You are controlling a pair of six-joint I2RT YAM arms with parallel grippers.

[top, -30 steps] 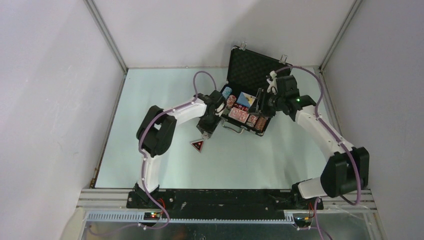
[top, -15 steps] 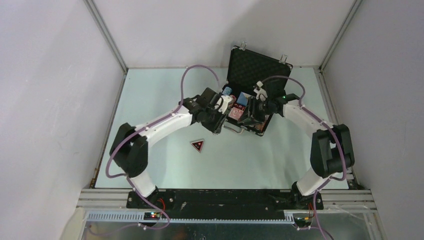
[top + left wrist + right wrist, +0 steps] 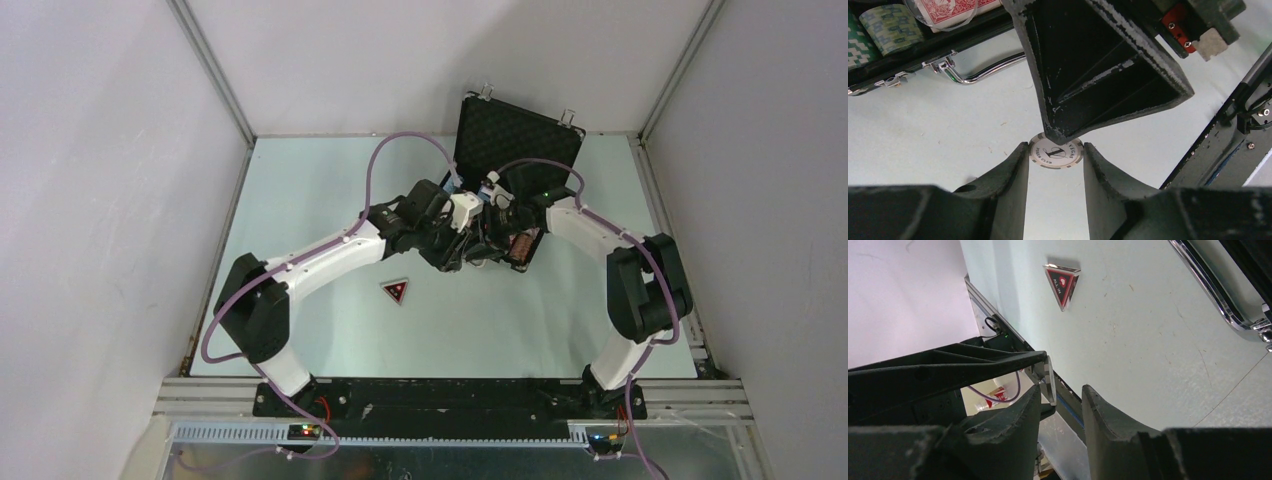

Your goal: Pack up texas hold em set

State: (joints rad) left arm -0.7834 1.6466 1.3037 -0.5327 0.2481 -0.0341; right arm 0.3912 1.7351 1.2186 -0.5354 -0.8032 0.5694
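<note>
The black briefcase (image 3: 520,135) stands open at the back, with chip stacks (image 3: 890,27) and a red card deck (image 3: 955,7) in its base. My left gripper (image 3: 1056,150) is shut on the white button (image 3: 1056,152), a "Poker Club" chip held by its edges above the table in front of the case. My right gripper (image 3: 1060,392) is open, and its fingers straddle the same button (image 3: 1049,381), seen edge-on beside one fingertip. In the top view both grippers (image 3: 470,238) meet at the case's front. The black triangle (image 3: 396,291) lies flat on the table and also shows in the right wrist view (image 3: 1062,284).
The case's silver handle (image 3: 983,72) and latch stick out toward the grippers. The case's lid stands upright behind them. White walls close the table on three sides. The metal rail with the arm bases (image 3: 450,395) runs along the near edge.
Both arms have swung in and met in front of the case. The left gripper came up from the table left of the case. The right gripper moved left from the case's right side.
</note>
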